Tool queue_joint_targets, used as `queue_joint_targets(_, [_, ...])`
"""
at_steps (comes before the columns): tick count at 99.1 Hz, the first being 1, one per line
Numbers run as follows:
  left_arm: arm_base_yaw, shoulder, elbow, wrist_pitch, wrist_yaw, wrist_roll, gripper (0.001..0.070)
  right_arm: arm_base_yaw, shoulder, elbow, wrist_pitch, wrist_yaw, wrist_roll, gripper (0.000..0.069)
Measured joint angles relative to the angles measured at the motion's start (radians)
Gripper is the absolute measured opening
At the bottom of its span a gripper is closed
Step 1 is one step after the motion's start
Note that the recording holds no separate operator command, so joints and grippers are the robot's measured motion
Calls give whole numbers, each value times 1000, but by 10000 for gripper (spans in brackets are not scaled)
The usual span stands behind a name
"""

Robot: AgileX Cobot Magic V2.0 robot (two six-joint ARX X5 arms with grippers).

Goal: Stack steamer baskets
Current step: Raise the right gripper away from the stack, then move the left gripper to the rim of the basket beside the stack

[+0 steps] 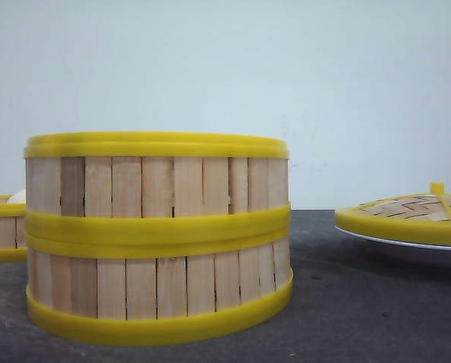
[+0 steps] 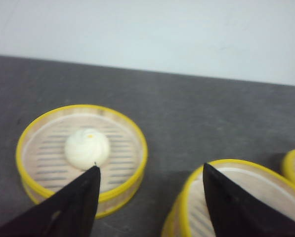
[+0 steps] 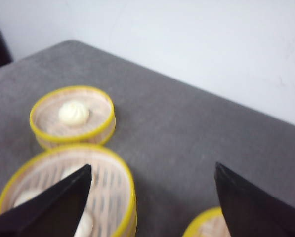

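Observation:
Two steamer baskets stand stacked left of centre in the front view, the upper one [image 1: 157, 185] on the lower one [image 1: 157, 286]. A third steamer basket [image 1: 1, 228] sits alone at the far left with a white bun [image 2: 87, 148] in it. My left gripper [image 2: 149, 170] hovers open and empty above the gap between that single basket [image 2: 80, 148] and the stack [image 2: 236, 197]. Also open and empty, my right gripper [image 3: 152, 169] hangs over the table between the stack [image 3: 63, 192] and the lid [image 3: 206, 224]. Buns lie in the stack's top basket. Neither gripper shows in the front view.
A flat woven lid [image 1: 410, 212] with a yellow rim and knob rests on a white plate [image 1: 406, 248] at the right. The table is dark grey [image 3: 187, 133], and a pale wall stands behind it.

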Motion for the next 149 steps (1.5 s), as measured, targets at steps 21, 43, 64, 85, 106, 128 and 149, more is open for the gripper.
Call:
queue_joint_targets(21, [62, 190, 0, 100, -44, 0, 387, 26, -220, -256, -9, 1, 47, 483])
queue_joint_targets(43, [171, 409, 2, 173, -47, -23, 387, 31, -359, -323, -16, 6, 97, 483])
queue_joint_targets(64, [251, 631, 95, 145, -47, -82, 387, 32, -380, -323, -18, 22, 99, 483])
queue_joint_targets(85, [278, 812, 218, 67, -46, -100, 387, 32, -380, -323, -24, 22, 102, 483])
queue_joint_targets(106, [297, 934, 257, 25, -46, -102, 387, 32, -380, -323, -23, 22, 103, 483])
queue_joint_targets(128, [325, 981, 257, 3, -47, -102, 387, 32, -380, -323, -23, 50, 103, 467])
queue_joint_targets(149, [335, 1027, 258, 4, -47, -102, 347, 32, -380, -323, -3, 52, 102, 445])
